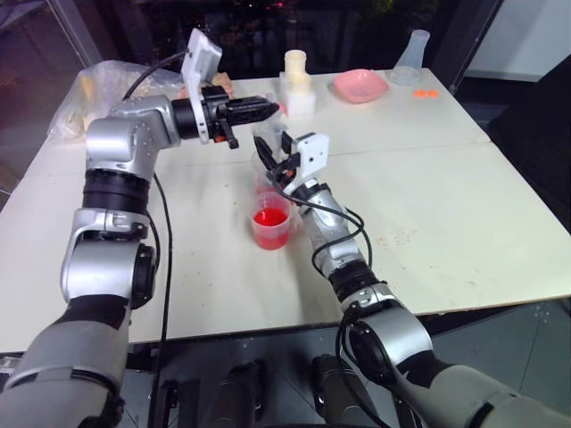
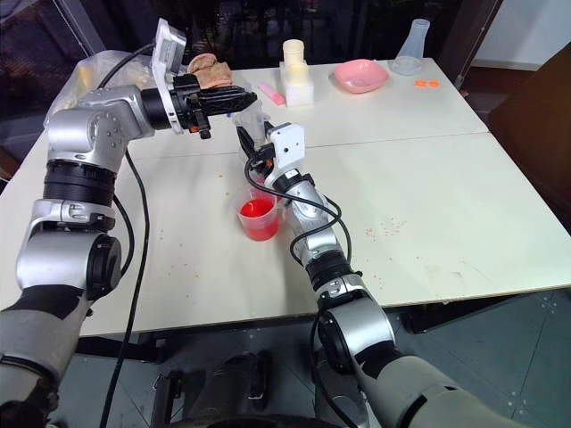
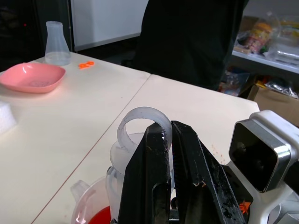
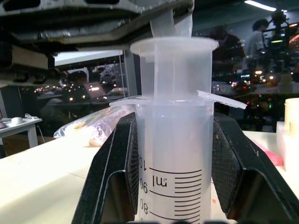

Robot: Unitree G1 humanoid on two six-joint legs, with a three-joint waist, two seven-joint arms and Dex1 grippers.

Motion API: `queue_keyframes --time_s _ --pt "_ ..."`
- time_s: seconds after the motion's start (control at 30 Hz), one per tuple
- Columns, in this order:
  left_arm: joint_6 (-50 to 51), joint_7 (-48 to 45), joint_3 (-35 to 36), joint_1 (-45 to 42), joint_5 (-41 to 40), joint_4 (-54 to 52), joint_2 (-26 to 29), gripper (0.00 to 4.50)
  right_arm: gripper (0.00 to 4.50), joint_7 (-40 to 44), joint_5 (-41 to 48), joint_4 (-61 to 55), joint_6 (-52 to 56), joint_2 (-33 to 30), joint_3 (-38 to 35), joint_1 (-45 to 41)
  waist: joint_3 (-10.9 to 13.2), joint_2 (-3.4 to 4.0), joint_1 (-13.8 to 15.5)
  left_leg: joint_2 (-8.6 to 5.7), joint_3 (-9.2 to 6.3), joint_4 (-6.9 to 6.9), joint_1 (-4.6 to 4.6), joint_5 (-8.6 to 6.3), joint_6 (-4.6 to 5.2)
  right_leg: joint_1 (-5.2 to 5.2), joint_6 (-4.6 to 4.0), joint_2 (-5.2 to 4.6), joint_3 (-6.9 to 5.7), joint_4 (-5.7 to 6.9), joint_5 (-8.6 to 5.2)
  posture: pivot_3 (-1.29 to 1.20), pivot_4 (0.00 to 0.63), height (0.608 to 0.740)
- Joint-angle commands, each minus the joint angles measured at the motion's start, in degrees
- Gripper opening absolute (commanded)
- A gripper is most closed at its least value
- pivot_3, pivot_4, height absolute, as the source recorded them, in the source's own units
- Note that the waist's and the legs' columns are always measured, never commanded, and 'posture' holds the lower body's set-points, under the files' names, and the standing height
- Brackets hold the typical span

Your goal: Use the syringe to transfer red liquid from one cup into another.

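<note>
Right wrist view gives you the clearest look at the syringe (image 4: 174, 140): its clear barrel stands upright between the right gripper's (image 4: 174, 177) two black fingers (image 4: 117, 172), which are clamped against it on either side just below the flange, with the printed scale marks facing the camera. Above the flange you can see the plunger rod rising into the left gripper's fingers.

From the left wrist view, the left gripper (image 3: 170, 154) has its jaws pressed together on the plunger's thumb ring (image 3: 142, 126), pinching its rim. Below it you can make out the spout of a clear cup (image 3: 86, 200) with red liquid (image 3: 100, 215) inside.

From the head camera, you see the syringe (image 1: 266, 143) held upright above the middle of the white table (image 1: 446, 205), just behind the measuring cup (image 1: 271, 225) that holds the red liquid (image 1: 270, 217). A second clear cup (image 1: 263, 183) sits just behind it, partly hidden by the right gripper (image 1: 272, 160); whether the syringe tip reaches into either cup you cannot tell. The left gripper (image 1: 259, 109) points level across toward the syringe's top.

Farther back on the table stand a white block with a cream-coloured piece on it (image 1: 297, 82), a pink bowl (image 1: 360, 86), a clear conical flask (image 1: 413, 55) and small orange bits (image 1: 426, 93). A pink marker (image 2: 270, 93) lies near the block, and a crumpled clear plastic bag (image 1: 89, 94) sits at the far left corner.
</note>
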Motion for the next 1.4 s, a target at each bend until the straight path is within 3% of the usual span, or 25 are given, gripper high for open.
queue_keyframes --time_s 0.03,0.47,0.63,0.8,1.4 --pt "-1.8 0.1 4.1 -4.6 -3.4 -6.3 0.3 0.06 1.44 1.9 -2.5 4.2 1.4 0.4 2.0 0.7 0.0 0.00 0.0 0.00 0.00 0.00 0.00 0.00 0.00 0.00 0.00 0.00 0.00 0.00 0.00 0.00 0.150 0.740" --pt "-0.6 0.1 3.1 -2.3 -2.5 -6.9 0.7 0.06 1.44 2.6 -1.6 -2.5 2.2 0.3 2.2 0.2 0.0 0.00 0.0 0.00 0.00 0.00 0.00 0.00 -0.01 0.00 0.00 0.00 0.00 0.01 0.00 0.00 0.150 0.740" --pt "1.1 0.3 3.1 -0.8 -2.7 -7.3 0.9 1.53 1.44 2.6 -1.1 -8.3 4.8 0.0 2.2 0.6 0.0 0.00 0.0 0.00 -0.01 0.01 0.01 0.01 -0.01 -0.01 0.00 0.00 0.00 0.04 0.00 0.00 0.150 0.740" --pt "-0.3 -0.2 2.6 0.9 -1.7 -7.5 1.6 2.73 1.44 2.4 -0.9 -12.2 7.1 -0.4 1.9 0.2 0.0 0.00 0.0 0.00 -0.01 0.01 0.01 0.00 -0.01 -0.01 0.00 0.00 0.00 0.04 0.00 0.00 0.150 0.740" --pt "0.1 3.0 9.0 7.3 -1.9 -6.0 12.1 2.73 1.44 2.4 2.9 -17.9 11.9 -4.5 -2.0 -6.8 0.0 0.00 0.0 0.01 -0.03 -0.01 0.00 0.01 -0.02 -0.04 0.00 0.00 0.00 0.06 0.00 0.00 0.150 0.740"
